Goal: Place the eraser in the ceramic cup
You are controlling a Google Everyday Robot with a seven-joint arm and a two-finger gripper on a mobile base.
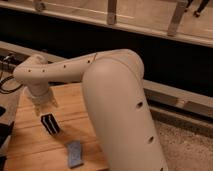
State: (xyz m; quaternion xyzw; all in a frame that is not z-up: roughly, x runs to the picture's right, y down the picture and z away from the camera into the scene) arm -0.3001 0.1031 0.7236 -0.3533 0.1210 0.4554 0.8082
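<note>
We see the claw (45, 106) released, holding nothing, well above the eraser (50, 124), which lies on the wooden tabletop (30, 145). A blue-grey cloth (75, 153) lies near the eraser. The bulky white arm (120, 100) beside the eraser covers the tabletop beyond.

Indoor hall: railing posts (111, 12), wooden table (30, 145) under gripper (45, 106)

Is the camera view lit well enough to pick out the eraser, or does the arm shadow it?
Camera view: warm, dim light on the wooden table; the eraser is dark but its white stripes show, well below the gripper; no glare; the arm hides the table's right side.
</note>
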